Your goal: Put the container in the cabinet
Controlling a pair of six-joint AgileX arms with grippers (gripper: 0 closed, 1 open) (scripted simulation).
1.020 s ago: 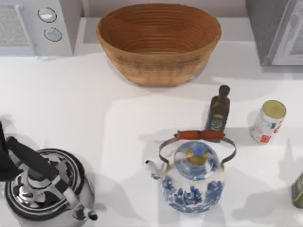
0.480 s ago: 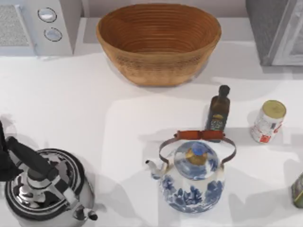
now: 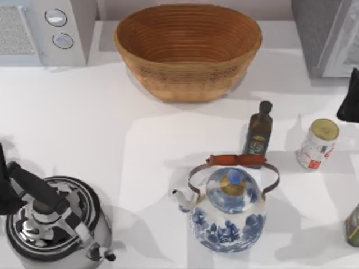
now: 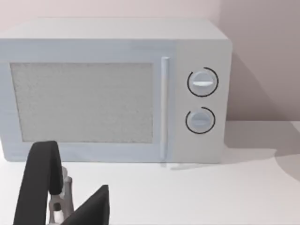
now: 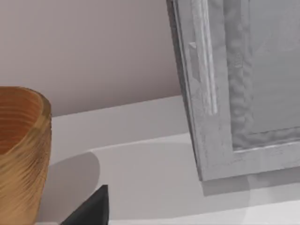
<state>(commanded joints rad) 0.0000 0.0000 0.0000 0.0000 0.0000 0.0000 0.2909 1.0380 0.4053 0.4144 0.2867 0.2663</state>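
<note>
Near edge: a chrome kettle (image 3: pixel 53 224) is sitting at the worktop's (image 3: pixel 84 123) front left, and a blue-and-white teapot (image 3: pixel 227 210) with a red-wrapped handle is standing front centre. A dark greenish object (image 3: pixel 353 226) is peeking in at the right edge; I cannot tell what it is.

Left pincer: my left arm is sitting parked at the front-left corner beside the chrome kettle, facing the microwave (image 4: pixel 112 89). One dark fingertip is showing in its wrist view, but I cannot tell how far apart the left pincer's fingers are, and I see nothing held.

Container: the container (image 3: pixel 317 143) is standing on the worktop at the right, leaning slightly, just beside the olive-oil bottle (image 3: pixel 259 132) and apart from it. Nothing is touching it.

Right pincer: a dark part of my right arm (image 3: pixel 350 98) is now poking in at the top view's right edge, just behind the container, where a second ago that edge was bare. I cannot tell the right pincer's opening; one dark fingertip (image 5: pixel 89 208) is showing and it is carrying nothing I can see.

Meaning: I judge the right arm is only beginning its approach, so the grasp is not yet made.

Far side: the woven basket (image 3: pixel 188 47) is sitting at the back centre. The cabinet (image 5: pixel 234 89), grey and panelled, is standing in the back-right corner, close behind the container, so I am expecting a short carry.
</note>
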